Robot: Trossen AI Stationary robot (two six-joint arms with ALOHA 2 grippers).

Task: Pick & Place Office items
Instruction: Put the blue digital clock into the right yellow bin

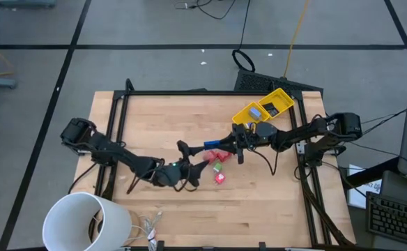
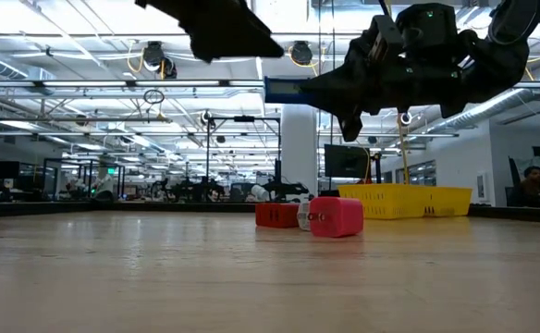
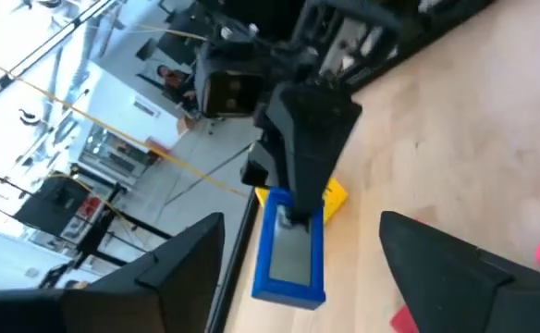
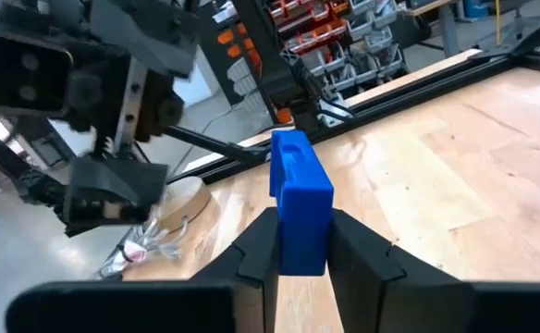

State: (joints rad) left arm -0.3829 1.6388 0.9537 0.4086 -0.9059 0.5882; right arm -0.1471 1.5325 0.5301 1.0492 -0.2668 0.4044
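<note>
My right gripper [image 1: 226,144] reaches in from the table's right and is shut on a blue rectangle with a grey face [image 3: 288,252], held above the table's middle. My left gripper [image 1: 192,157] stands open just left of it, its two fingers [image 3: 182,273] spread on either side of the blue piece without touching it. Below them on the wood lie two red blocks [image 1: 214,157], a green bit [image 1: 217,166] and a pink-red piece [image 1: 219,178]. In the low view one red block [image 2: 276,215] and the pink-red piece [image 2: 337,216] rest flat on the table. My right gripper pinches the blue rectangle near one end [image 4: 298,242] between its two fingers. The fingers lie level, coming from the table's right. The free end [image 4: 293,157] juts out past the fingertips toward my left gripper. The piece is lifted clear of the table [image 2: 284,90].
Two yellow bins sit slanted at the far right with a blue and a dark piece inside. A big white cylinder [image 1: 85,222] stands at the near left corner, with loose cable [image 1: 148,230] beside it. A black frame [image 1: 189,92] edges the table.
</note>
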